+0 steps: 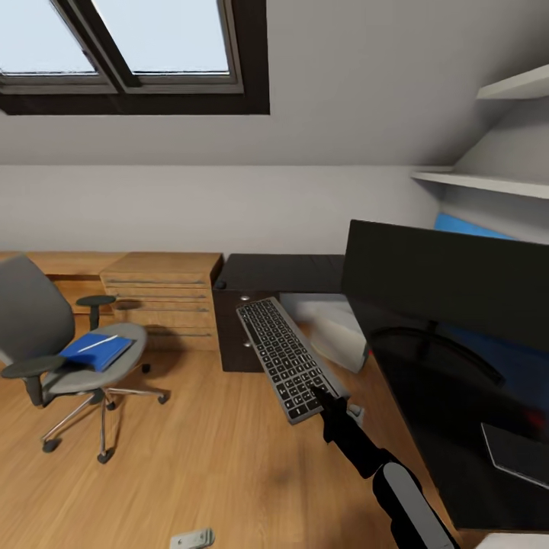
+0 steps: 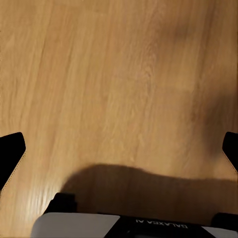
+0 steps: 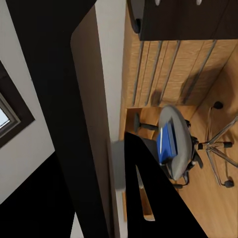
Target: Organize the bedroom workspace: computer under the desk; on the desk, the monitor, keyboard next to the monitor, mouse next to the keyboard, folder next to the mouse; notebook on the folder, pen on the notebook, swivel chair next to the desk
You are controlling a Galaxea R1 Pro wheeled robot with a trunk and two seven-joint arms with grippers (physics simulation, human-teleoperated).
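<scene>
the right hand (image 1: 326, 402) sits at lower centre of the head view, clenched on the near end of the keyboard (image 1: 287, 357), which it holds lifted and slanting above the wood floor (image 1: 213, 457). going from the left of that frame: the swivel chair (image 1: 69, 358) stands at middle left, well apart from the desk (image 1: 457, 457), with the blue folder (image 1: 96, 351) lying on its seat and a thin white pen (image 1: 97, 344) on top of it. low light-wood cabinets (image 1: 164, 297) run along the back wall, and a small grey object (image 1: 192, 540), too small to name, lies on the floor at the bottom edge. right of the keyboard a pale boxy shape, likely the computer (image 1: 339, 328), shows beneath the desk edge, and the monitor (image 1: 450, 305) stands on the glossy black top at the right. the left hand (image 2: 119, 148) is released, its dark fingertips (image 2: 11, 151) wide apart over bare floor. the step in hand looks like carrying the keyboard over; next it wants swinging right, levelling, and lowering flat beside the monitor's stand without knocking the screen.
</scene>
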